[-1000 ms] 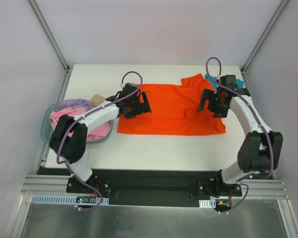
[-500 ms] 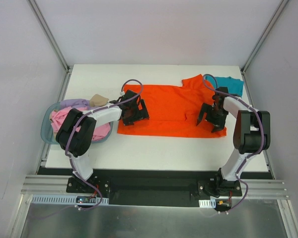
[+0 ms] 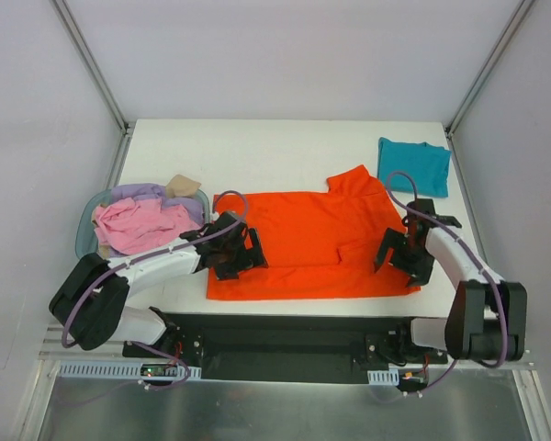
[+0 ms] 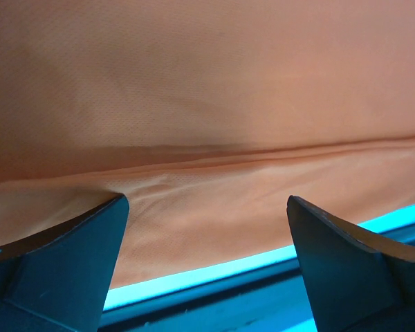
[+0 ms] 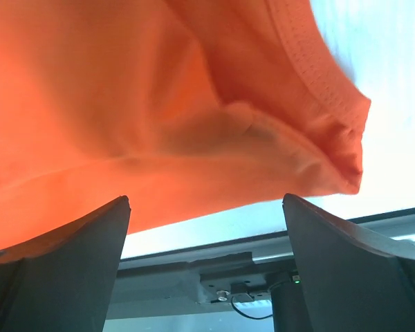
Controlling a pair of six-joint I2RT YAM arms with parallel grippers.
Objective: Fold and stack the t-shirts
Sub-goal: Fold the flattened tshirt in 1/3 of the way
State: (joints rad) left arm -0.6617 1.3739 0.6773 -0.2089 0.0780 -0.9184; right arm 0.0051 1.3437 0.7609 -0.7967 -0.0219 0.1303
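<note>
One orange t-shirt (image 3: 303, 243), left claw (image 3: 250, 253) over its left end, right claw (image 3: 399, 260) opposite

White arms (image 3: 165, 262), black joints (purple cables (image 3: 399, 174)).

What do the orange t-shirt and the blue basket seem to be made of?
Orange t-shirt: soft matte knit cloth, perhaps cotton or a blend; the left wrist view shows a fine weave and soft creases. Basket: smooth blue plastic, probably; its thin rim looks translucent.
</note>
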